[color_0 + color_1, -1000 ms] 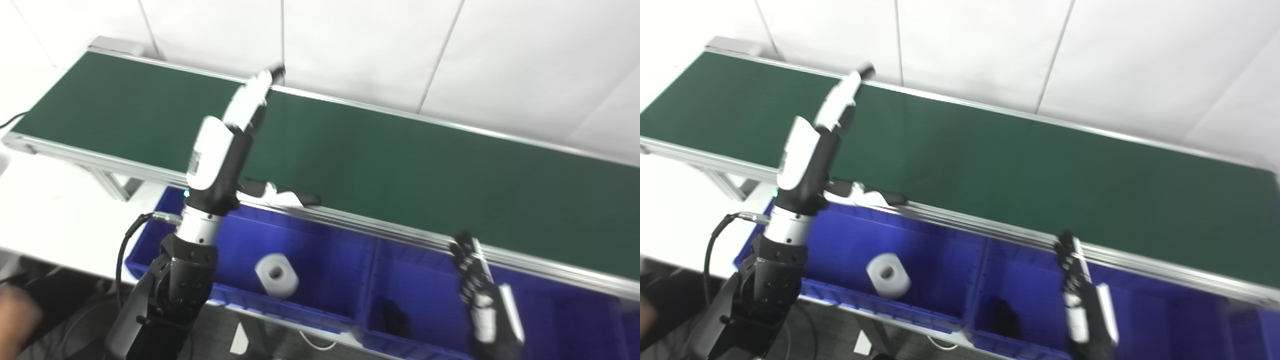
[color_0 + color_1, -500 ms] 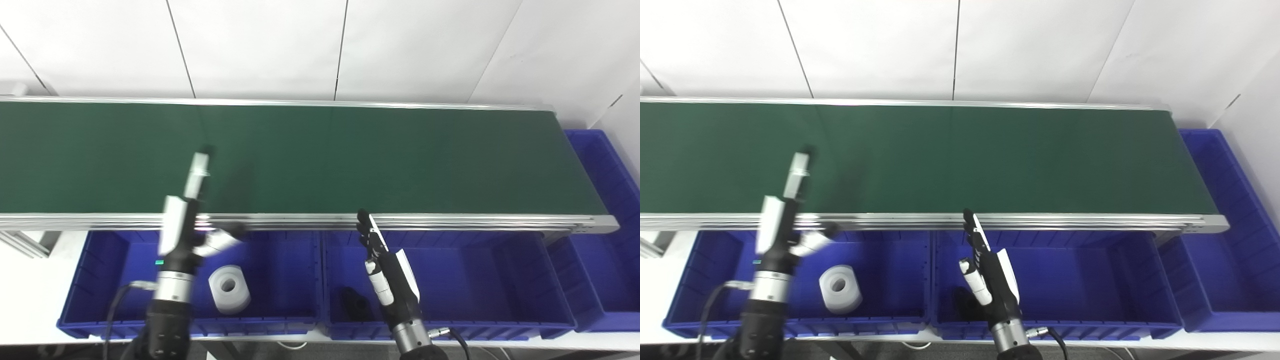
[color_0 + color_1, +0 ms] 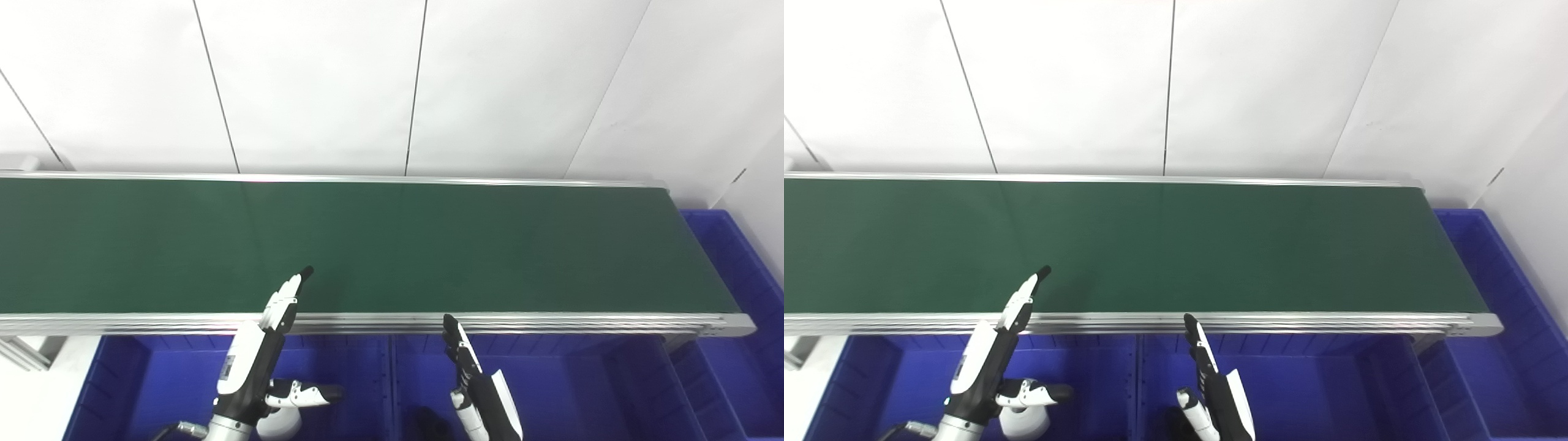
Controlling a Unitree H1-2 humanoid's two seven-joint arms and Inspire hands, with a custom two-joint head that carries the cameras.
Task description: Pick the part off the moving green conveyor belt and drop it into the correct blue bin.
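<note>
White wall panels back the green conveyor belt [image 3: 392,245]. Left robot hand [image 3: 263,355] and right robot hand [image 3: 478,386] are spread, empty; white part [image 3: 278,424] lies just under the left one.

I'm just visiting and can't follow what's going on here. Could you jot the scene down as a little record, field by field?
Belt: green conveyor belt, no part on it in view
Left hand: open, fingers straight, tips over the belt's near edge, holding nothing
Right hand: open, above the blue bins, holding nothing
White part: lies in the left bin, partly cut off by the picture's edge
Dark part: in the next bin, barely in view
</note>
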